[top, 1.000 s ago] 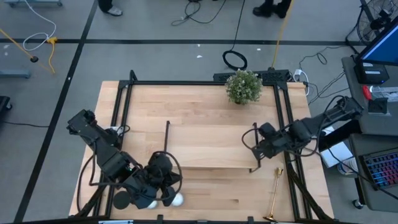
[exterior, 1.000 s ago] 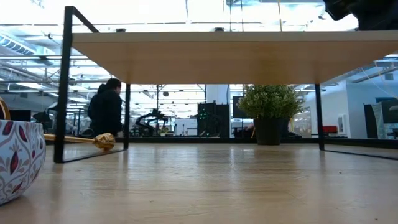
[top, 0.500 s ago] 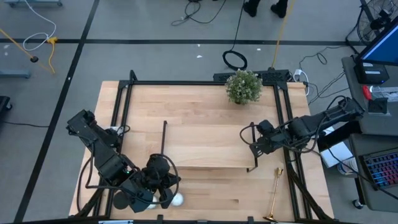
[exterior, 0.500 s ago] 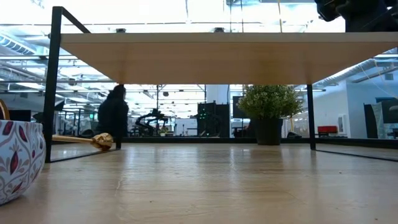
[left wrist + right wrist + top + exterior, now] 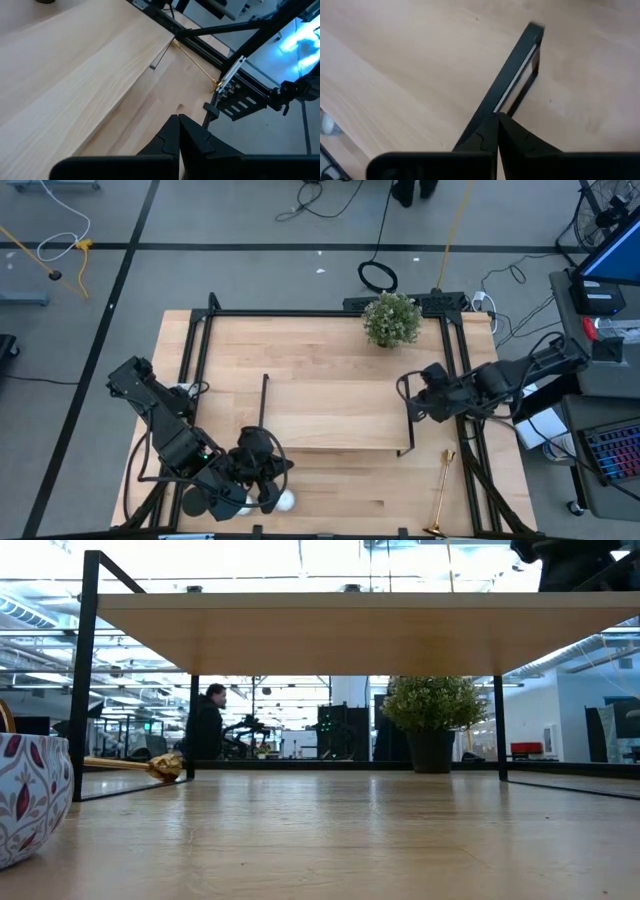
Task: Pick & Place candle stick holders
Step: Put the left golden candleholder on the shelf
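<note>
High view: left gripper [image 5: 262,472] sits high over the worktop [image 5: 330,345] near its front-left corner, beside a small white candle [image 5: 285,501]. Right gripper [image 5: 412,402] is at the right end of the wooden stand [image 5: 335,415], above that end's black frame leg. One gold candle stick holder [image 5: 441,485] lies flat on the worktop near the front-right corner, between the stand and the right edge, well apart from both grippers. A potted plant [image 5: 391,319] stands at the back edge.

Low view: the gold holder's cup end [image 5: 165,767] rests on the worktop by the stand's leg. A patterned bowl [image 5: 30,795] is close to the camera. A person [image 5: 207,725] is in the room behind.

Left wrist view: fingers [image 5: 167,137] pressed together, nothing between them. The gold holder lies beyond, along the worktop's edge.

Right wrist view: fingers [image 5: 487,131] closed tight and empty, just over the stand's black frame.
</note>
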### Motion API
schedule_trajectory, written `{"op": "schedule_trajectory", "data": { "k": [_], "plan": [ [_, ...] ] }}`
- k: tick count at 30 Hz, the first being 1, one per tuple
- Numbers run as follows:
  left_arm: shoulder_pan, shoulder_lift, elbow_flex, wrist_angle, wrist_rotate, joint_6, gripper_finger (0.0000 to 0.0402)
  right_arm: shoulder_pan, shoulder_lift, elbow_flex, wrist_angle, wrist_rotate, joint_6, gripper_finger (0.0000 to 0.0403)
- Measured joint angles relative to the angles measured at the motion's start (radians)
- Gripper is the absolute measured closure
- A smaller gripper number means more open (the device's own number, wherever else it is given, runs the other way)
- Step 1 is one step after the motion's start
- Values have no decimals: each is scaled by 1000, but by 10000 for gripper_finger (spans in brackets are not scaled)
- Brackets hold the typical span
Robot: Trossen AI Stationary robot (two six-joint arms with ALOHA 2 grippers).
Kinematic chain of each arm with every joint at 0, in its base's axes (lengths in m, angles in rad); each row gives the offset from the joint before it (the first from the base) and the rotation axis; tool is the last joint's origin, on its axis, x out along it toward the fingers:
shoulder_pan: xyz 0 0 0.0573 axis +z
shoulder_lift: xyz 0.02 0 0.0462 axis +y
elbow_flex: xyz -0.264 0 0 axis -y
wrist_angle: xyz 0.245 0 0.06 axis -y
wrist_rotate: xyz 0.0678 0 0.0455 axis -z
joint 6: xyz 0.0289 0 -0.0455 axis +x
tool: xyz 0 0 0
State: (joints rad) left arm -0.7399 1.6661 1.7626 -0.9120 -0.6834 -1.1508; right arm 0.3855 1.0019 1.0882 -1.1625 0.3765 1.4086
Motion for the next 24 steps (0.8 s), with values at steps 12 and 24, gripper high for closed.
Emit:
{"op": "schedule_trajectory", "data": {
  "k": [12,24],
  "plan": [
    [25,-28,0,67,1,39,395,0,-117,0,189,166,-137,403],
    [182,-132,0,221,18,206,392,1,-202,0,998,186,-799,403]
  ]
}}
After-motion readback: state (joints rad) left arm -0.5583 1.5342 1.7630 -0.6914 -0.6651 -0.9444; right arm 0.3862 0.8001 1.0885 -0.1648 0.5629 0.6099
